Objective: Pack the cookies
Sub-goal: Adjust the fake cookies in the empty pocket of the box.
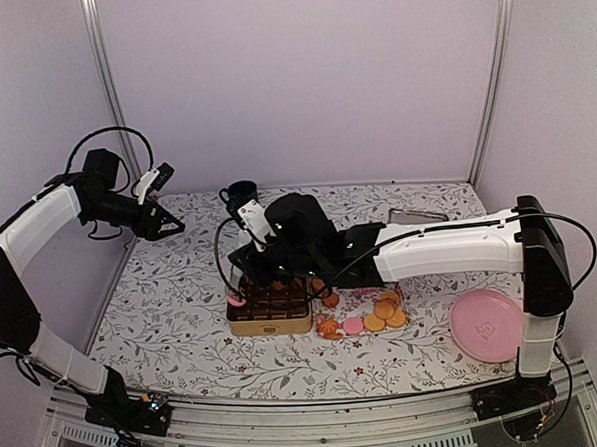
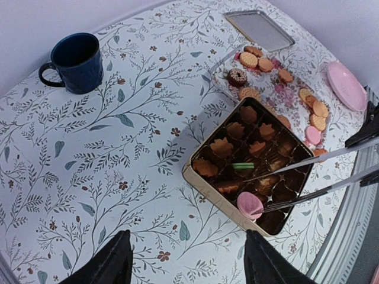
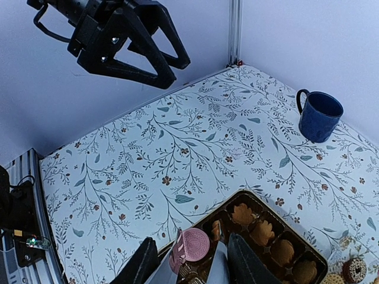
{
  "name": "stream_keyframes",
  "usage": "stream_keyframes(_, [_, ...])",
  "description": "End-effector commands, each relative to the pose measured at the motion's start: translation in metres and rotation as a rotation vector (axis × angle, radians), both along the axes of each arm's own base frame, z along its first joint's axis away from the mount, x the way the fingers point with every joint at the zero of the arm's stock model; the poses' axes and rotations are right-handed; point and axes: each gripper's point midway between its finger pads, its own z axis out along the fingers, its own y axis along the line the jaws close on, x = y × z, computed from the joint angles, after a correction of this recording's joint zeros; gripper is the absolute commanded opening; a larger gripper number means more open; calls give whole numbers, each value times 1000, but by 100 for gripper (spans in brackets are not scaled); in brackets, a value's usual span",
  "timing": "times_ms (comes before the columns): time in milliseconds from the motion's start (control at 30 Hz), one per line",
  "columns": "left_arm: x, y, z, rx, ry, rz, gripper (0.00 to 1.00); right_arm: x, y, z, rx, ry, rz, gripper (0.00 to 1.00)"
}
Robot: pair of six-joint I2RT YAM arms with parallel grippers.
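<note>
Right pincer (image 3: 192, 254) was clamped on a pair of metal tongs (image 2: 323, 158), and one of their parted tips touched a pink cookie (image 2: 249, 204) at the near-left corner of the tin (image 2: 204, 188). More cookies (image 2: 320, 108) lay loose on the counter (image 2: 118, 177) just beside it. Left pincer (image 3: 176, 72) hung released, well clear. From above, the arm hid much of the tin; whether the pink cookie touched it, I couldn't tell.

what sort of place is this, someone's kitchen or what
Probably a robot test booth, not a kitchen: plain lilac wall panels in metal frame posts close in one patterned table, a left arm and right arm are bolted at its edge, and the cookie tin and mug look like staged props.
</note>
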Motion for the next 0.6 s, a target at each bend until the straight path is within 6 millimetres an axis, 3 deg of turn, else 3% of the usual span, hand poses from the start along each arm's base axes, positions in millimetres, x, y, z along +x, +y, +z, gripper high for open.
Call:
stream_keyframes(0, [-2,1,12,-13,-43,-4,65,6,-1,36,62,-72,-27,39])
stream_keyframes(400, [-2,1,12,-9,-44,-9,65,-10,7,57,140,-53,45,41])
stream_keyframes(567, [-3,1,12,-8,-45,-10,65,-12,10,49,126,-48,53,41])
